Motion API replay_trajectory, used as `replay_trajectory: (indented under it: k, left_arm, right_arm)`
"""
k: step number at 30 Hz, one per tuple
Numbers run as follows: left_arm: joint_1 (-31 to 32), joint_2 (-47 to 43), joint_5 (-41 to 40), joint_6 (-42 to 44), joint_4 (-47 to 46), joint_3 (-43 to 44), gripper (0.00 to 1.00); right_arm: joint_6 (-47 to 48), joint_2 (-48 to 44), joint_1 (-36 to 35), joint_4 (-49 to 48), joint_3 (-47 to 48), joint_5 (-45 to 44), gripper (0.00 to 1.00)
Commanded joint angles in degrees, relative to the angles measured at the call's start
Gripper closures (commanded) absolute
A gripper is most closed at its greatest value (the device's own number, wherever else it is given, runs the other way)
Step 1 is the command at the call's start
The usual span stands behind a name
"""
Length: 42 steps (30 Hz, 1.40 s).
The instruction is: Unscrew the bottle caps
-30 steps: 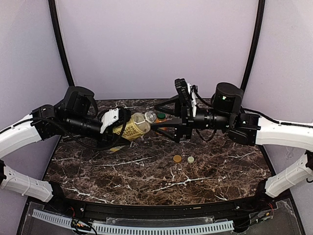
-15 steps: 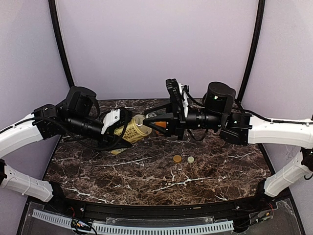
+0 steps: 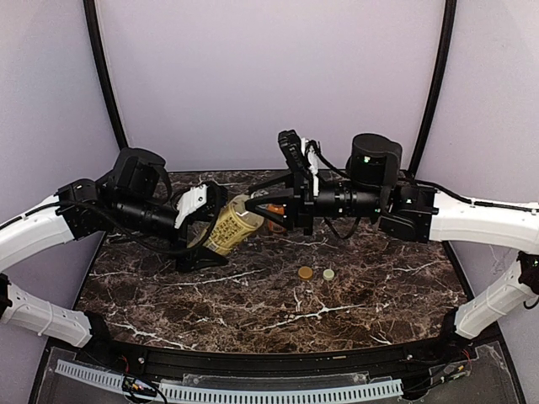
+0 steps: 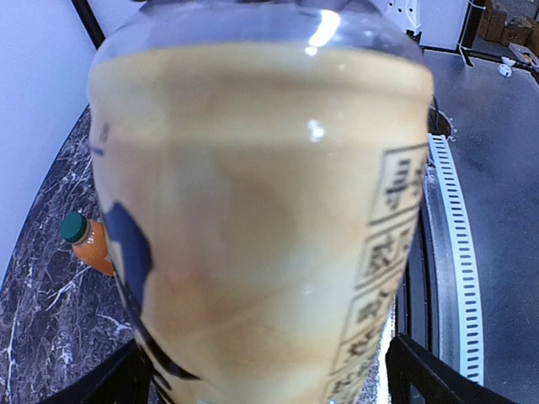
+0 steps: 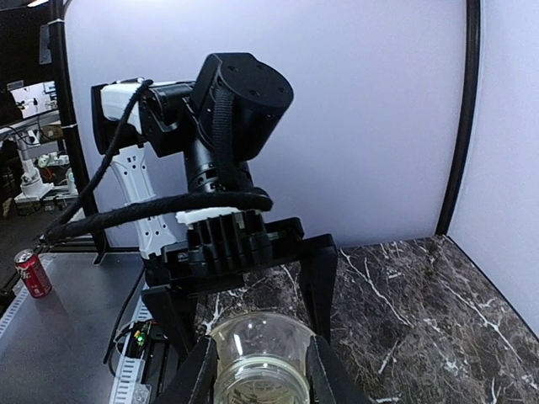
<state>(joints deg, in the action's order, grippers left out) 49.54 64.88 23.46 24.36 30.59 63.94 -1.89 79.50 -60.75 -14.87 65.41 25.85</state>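
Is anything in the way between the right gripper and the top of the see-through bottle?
Nothing visible is in the way. The right gripper has one finger on each side of the neck of the clear bottle. Its mouth is open, with no cap on it.

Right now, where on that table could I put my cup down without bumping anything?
The table is bare along its front, left of the tan cap, and again right of the cream cap. The back middle is crowded: the left arm and right arm meet at the labelled bottle, an orange bottle close by.
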Motion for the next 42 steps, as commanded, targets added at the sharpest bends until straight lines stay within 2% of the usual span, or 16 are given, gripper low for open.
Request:
replay_trajectory:
  k: [1, 7, 9, 13, 16, 21, 27, 38, 39, 41, 42]
  left_arm:
    - [-0.41, -1.43, -6.05, -0.25, -2.77, -1.16, 0.01]
    - [-0.52, -2.92, -14.91, 2.16, -6.23, -3.72, 0.01]
    - [-0.61, -3.58, -16.22, 2.78, -6.92, -4.56, 0.01]
    - [-0.64, -4.09, -15.95, 2.93, -6.97, -5.33, 0.01]
    - [-0.63, -4.15, -15.26, 3.11, -6.66, -5.5, 0.01]
    - [-0.67, -3.94, -15.39, 3.56, -6.59, -5.53, 0.01]
    - [-0.82, -3.87, -15.08, 3.81, -6.14, -5.35, 0.01]
    - [-0.89, -3.72, -14.48, 4.09, -5.99, -5.5, 0.01]
    - [-0.87, -3.67, -14.45, 4.18, -5.98, -5.45, 0.01]
    - [-0.85, -3.58, -14.32, 4.21, -6.0, -5.42, 0.01]
    - [-0.91, -3.57, -14.21, 4.21, -5.98, -5.46, 0.01]
  right_arm:
    - [0.92, -1.34, 0.38, 9.81, 4.04, -8.15, 1.0]
    - [0.09, -4.96, 5.54, 26.16, 6.62, -22.34, 1.0]
    - [-0.62, -5.93, 9.15, 31.6, 6.58, -29.07, 1.0]
    - [-1.85, -5.1, 19.07, 41.06, 7.05, -34.62, 1.0]
    - [-0.14, -1.69, 25.68, 44.89, 8.64, -34.2, 1.0]
    - [2.61, 6.17, 32.67, 44.4, 13.07, -29.81, 1.0]
    - [4.7, 16.1, 36.39, 46.24, 19.73, -28.68, 1.0]
    - [2.77, 20.02, 39.9, 46.99, 21.1, -26.06, 1.0]
    - [2.73, 20.06, 39.84, 47.23, 21.34, -26.1, 0.98]
    - [2.65, 20.06, 39.83, 47.6, 21.71, -26.09, 0.78]
    - [2.68, 20.02, 39.82, 47.85, 21.88, -26.08, 0.64]
